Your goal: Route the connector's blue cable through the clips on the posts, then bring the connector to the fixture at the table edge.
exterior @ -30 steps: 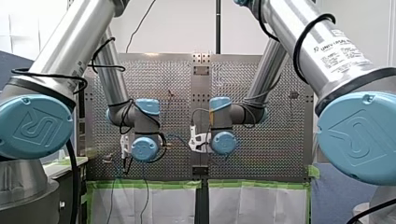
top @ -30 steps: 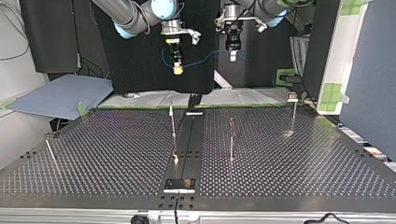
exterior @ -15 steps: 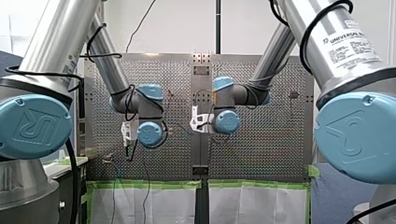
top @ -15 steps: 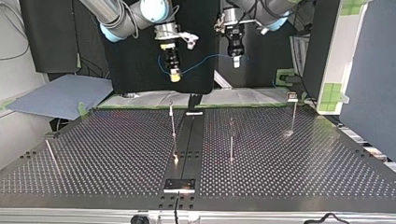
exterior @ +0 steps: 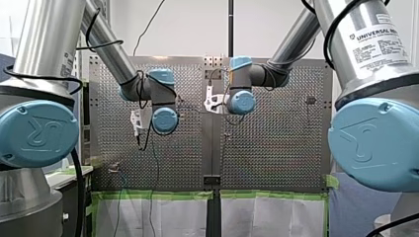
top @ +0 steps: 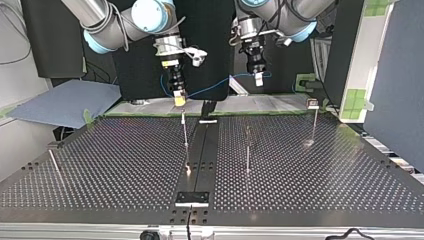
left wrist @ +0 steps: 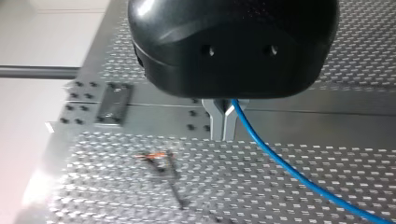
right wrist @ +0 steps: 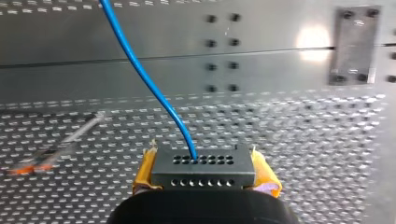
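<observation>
Right jaws are gripping the connector [right wrist: 203,171] above the bench [top: 310,175]. In the top view its blue cable [right wrist: 141,70] is running toward 3 o'clock to the left jaws, closed on it.

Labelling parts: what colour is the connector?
The connector is dark grey, clearest in the right wrist view.

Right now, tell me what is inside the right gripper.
The right gripper clamps a dark connector between yellow pads; a blue cable leaves its holed face. The connector's back end is hidden by the gripper itself.
</observation>
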Action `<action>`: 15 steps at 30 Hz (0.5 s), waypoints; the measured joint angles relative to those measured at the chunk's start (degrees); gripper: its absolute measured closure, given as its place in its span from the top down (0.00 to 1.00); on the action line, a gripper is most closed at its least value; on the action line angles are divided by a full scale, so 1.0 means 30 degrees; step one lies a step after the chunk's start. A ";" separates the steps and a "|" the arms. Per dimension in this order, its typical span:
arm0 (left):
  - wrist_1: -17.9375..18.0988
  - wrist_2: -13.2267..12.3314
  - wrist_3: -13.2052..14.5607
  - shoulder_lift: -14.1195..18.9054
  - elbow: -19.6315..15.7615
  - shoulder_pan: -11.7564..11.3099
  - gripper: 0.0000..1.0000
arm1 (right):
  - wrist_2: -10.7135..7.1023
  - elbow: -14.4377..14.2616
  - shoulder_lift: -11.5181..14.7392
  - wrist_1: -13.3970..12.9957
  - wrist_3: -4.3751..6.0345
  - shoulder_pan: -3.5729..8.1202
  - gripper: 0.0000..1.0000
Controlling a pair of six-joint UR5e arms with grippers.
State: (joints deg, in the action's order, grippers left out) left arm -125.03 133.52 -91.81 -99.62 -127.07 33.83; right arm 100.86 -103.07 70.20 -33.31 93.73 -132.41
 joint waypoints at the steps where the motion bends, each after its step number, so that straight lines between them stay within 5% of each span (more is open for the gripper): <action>1: -0.0179 -0.0021 0.0005 0.0176 0.0174 -0.0044 0.00 | -0.0045 0.0127 0.0130 0.0131 -0.0010 0.0065 0.00; 15: -0.2429 -0.1097 0.0626 0.2416 0.1428 -0.1434 0.00 | -0.0767 0.0771 0.1682 0.1534 0.0026 0.0921 0.00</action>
State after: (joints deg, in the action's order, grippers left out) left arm -132.31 130.23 -89.93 -92.37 -122.79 29.53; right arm 98.56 -100.76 75.24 -28.71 93.81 -129.65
